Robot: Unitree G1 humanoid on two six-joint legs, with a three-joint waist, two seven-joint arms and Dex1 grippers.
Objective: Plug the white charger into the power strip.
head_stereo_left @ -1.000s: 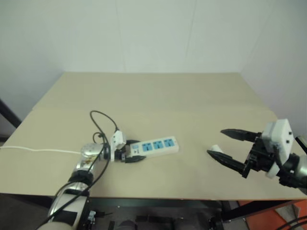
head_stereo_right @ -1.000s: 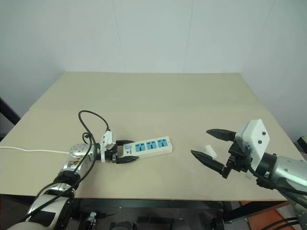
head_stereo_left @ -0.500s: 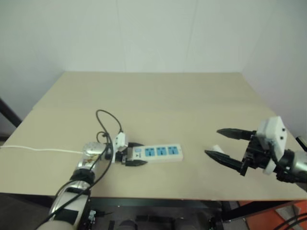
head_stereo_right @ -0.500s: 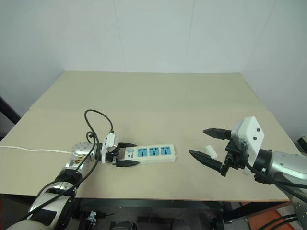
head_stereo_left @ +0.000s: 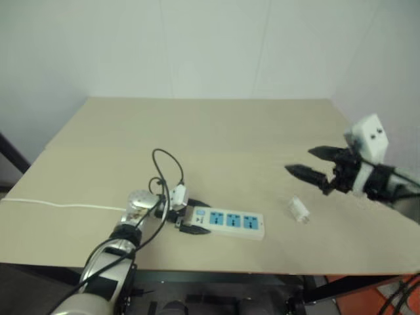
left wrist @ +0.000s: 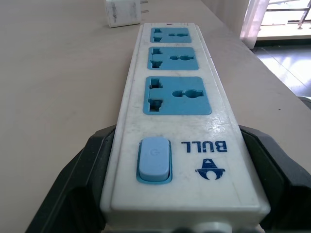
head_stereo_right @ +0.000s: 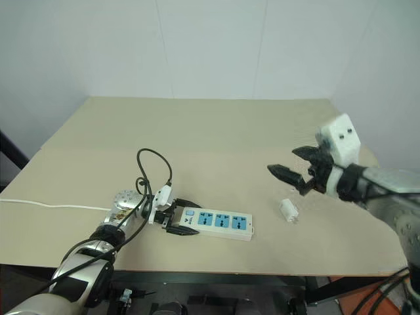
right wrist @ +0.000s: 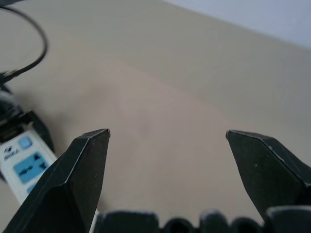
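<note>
Centrally, the power strip (head_stereo_right: 216, 222) lies flat near the front edge of the beige table (head_stereo_right: 210, 131), its three blue socket faces upward and its switch end clamped between the two black fingers of the left gripper (head_stereo_right: 176, 217), one finger pressed against each long side. The strip's thin white cord (head_stereo_right: 52, 206) trails off toward the table's left edge. To the strip's right, and apart from it, the white charger (head_stereo_right: 288, 210) rests on the tabletop, untouched. The right gripper (head_stereo_right: 292, 172) hangs in the air above and just beyond the charger, its fingers spread wide and holding nothing.
</note>
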